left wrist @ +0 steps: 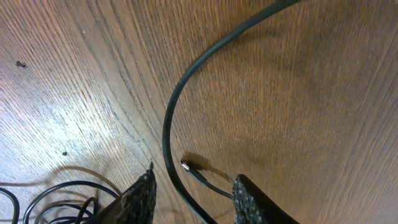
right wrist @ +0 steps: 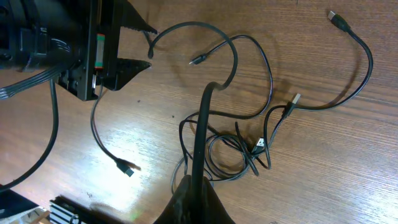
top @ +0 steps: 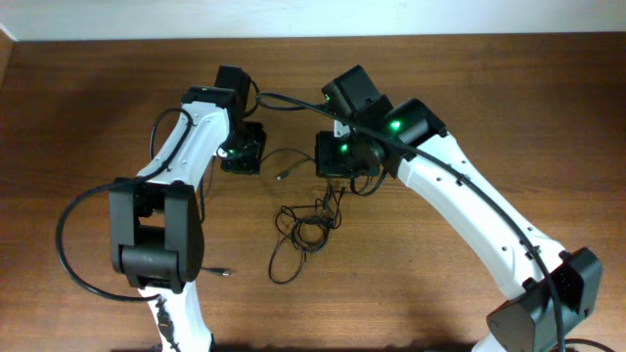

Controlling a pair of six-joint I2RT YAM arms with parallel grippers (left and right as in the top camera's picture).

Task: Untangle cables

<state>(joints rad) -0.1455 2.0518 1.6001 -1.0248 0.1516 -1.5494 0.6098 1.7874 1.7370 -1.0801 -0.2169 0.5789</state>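
The thin black cables lie in a loose tangle (top: 308, 223) on the wood table, with a knot (right wrist: 244, 148) and separate strands ending in small plugs (right wrist: 339, 18) (right wrist: 295, 99) (right wrist: 124, 168). My right gripper (right wrist: 199, 190) is shut on one black cable (right wrist: 202, 118) and holds it high above the table; in the overhead view it is at centre (top: 337, 166). My left gripper (left wrist: 193, 180) is open, with a black cable (left wrist: 171, 118) and a thin cord's plug tip (left wrist: 185, 165) between its fingers. It also shows in the right wrist view (right wrist: 137, 46) and overhead (top: 243, 156).
A cable loop (top: 284, 264) trails toward the table's front. A loose plug (top: 223, 272) lies beside the left arm's base (top: 156, 244). Thicker black arm cables (top: 73, 244) arc round the left arm. The right arm (top: 479, 215) crosses the right side.
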